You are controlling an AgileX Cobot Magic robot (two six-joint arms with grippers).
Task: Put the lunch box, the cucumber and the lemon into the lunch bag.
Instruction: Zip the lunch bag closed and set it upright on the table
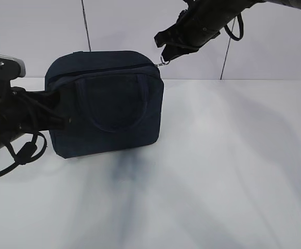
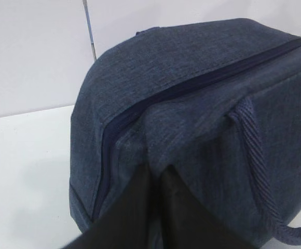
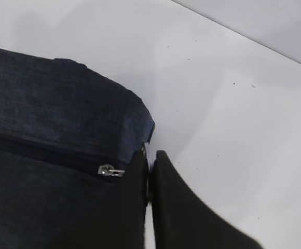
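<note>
The lunch bag stands zipped on the desk. The left pincer pinches its fabric. The right pincer grips the ring pull.

**One bag, two arms, one surface**

One lunch bag stands at the centre-left of the exterior frame. It shows one loop handle on its facing side, one zipper line along its top, one zipper slider and one silver ring pull at its upper right corner. Two end effectors are counted: one left end effector at the bag's left edge, one right end effector at the ring. One white surface carries the bag.
</note>
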